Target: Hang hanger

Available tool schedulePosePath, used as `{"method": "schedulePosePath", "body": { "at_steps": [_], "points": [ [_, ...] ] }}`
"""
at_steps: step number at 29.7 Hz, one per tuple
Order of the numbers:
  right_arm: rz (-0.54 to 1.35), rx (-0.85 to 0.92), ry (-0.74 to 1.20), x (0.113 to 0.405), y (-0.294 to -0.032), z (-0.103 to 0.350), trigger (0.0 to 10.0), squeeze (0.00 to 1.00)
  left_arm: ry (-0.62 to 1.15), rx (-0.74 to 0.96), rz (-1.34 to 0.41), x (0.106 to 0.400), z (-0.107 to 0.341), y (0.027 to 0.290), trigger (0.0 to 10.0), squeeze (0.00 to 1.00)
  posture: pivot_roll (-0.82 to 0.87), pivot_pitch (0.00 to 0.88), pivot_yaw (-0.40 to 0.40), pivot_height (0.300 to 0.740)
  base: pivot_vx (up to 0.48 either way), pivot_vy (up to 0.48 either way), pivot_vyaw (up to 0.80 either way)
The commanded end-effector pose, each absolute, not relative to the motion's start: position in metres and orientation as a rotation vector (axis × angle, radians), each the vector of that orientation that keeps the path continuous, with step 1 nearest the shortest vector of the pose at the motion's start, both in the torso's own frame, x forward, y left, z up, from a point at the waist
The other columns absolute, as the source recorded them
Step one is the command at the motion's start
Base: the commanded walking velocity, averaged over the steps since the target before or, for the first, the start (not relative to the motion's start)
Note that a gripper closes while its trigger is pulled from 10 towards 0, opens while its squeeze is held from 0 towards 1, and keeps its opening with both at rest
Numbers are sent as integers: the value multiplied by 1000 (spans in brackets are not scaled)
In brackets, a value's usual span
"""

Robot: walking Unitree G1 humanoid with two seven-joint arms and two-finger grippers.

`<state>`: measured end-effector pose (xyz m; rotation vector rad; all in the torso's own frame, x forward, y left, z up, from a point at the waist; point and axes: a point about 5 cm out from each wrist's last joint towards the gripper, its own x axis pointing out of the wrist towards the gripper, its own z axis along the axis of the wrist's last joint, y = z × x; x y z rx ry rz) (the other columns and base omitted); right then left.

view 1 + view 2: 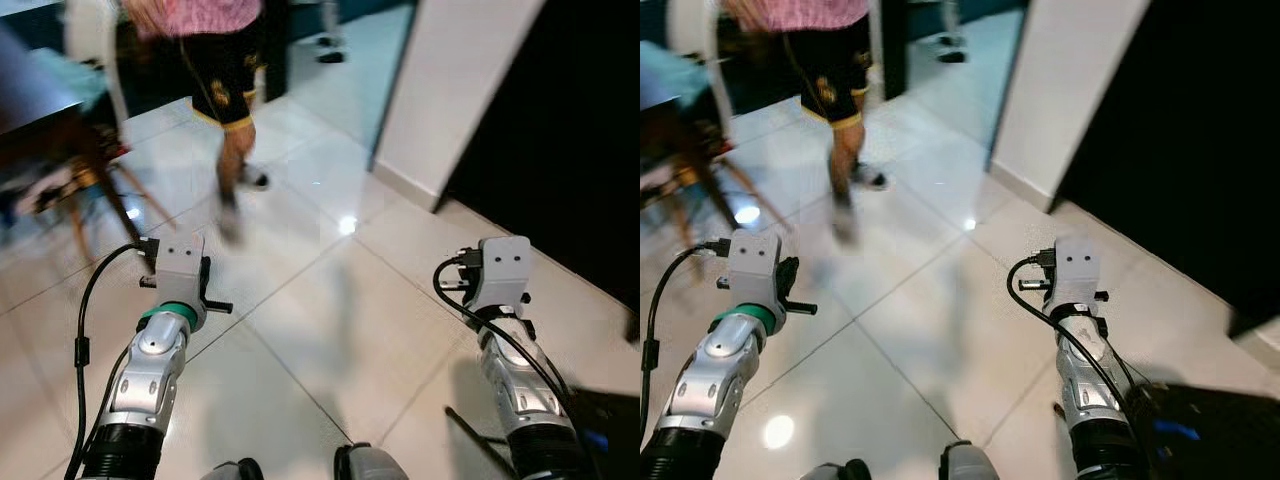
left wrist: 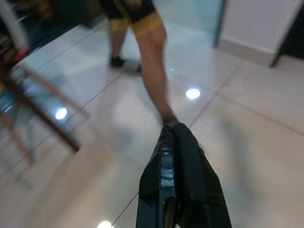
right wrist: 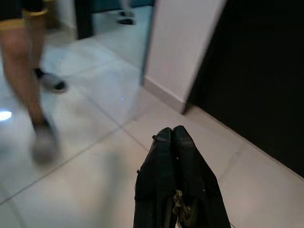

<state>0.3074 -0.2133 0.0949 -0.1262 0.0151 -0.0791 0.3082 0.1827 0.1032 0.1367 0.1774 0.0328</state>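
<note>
Both silver arms reach forward over the tiled floor. The left gripper and right gripper have fingers pressed together, holding nothing. Farther off, a person walks beside a wooden chair. The hanger's whereabouts cannot be told.

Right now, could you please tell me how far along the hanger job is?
Nothing looks done yet. The left end effector and right end effector are both shut with nothing between their fingers, held out over the tiled floor. A person walks ahead. What is left: finding a hanger, picking it up and hanging it.
</note>
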Motion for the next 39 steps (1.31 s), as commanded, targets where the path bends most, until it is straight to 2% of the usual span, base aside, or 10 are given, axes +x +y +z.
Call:
{"method": "schedulePosePath", "body": {
  "at_steps": [1,24,39],
  "points": [
    [-90,-121,32,305,-217,92,10000,0,209,146,27,307,96,180,10000,0,-60,38,21,740,0,0,-788],
    [-83,-120,38,304,-216,91,10000,0,226,169,23,305,93,185,10000,0,-57,42,20,740,0,0,-787],
    [-79,-127,53,303,-217,87,10000,0,260,196,-42,299,87,193,10000,0,-51,30,25,740,0,0,-785]
  ]
}}
